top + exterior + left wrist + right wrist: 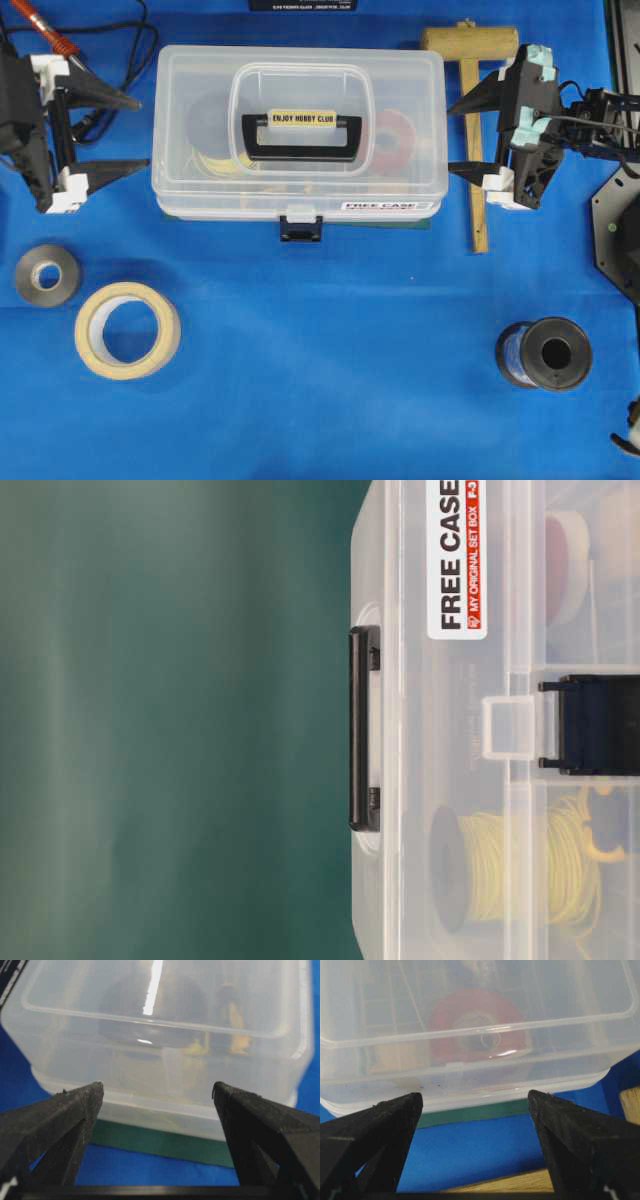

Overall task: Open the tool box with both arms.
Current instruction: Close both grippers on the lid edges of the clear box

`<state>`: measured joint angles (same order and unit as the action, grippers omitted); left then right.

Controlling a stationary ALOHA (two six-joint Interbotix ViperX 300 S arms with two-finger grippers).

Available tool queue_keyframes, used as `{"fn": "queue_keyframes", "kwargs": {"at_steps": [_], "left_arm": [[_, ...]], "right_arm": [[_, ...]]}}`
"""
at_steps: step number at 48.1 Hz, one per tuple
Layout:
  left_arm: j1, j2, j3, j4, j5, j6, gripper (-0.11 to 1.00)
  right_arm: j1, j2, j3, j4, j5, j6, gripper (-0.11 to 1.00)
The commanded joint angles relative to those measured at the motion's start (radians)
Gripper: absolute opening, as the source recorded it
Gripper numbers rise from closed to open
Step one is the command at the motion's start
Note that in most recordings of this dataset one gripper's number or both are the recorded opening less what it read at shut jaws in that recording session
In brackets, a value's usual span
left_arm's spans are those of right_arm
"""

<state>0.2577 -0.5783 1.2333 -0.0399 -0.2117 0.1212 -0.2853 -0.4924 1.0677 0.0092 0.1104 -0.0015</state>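
Note:
The tool box (298,130) is a clear plastic case lying shut at the table's upper middle, black handle (301,137) flat on its lid, small black latch (301,228) at its front edge. In the table-level view the tool box (500,780) fills the right half, rotated sideways. My left gripper (140,133) stands open just left of the box, tips apart from its end wall (165,1085). At the box's other end, my right gripper (453,137) is open too, fingers pointing at the wall (470,1075) with a small gap. Nothing lies between either pair of fingers.
A wooden mallet (472,130) lies under the right gripper, beside the box. A grey tape roll (48,274) and a masking tape roll (128,329) sit at the front left, a black wire spool (545,354) at the front right. A soldering iron (48,30) rests far left.

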Motion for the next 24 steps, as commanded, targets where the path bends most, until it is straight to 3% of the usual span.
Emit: {"fn": "queue_keyframes", "kwargs": {"at_steps": [1, 24], "left_arm": [[0.014, 0.025, -0.034, -0.002, -0.012, 0.002, 0.93], [0.014, 0.037, -0.064, -0.002, -0.012, 0.000, 0.93]], "right_arm": [[0.005, 0.005, -0.043, 0.002, -0.025, 0.002, 0.85], [0.015, 0.005, -0.069, 0.002, -0.023, 0.000, 0.85]]}}
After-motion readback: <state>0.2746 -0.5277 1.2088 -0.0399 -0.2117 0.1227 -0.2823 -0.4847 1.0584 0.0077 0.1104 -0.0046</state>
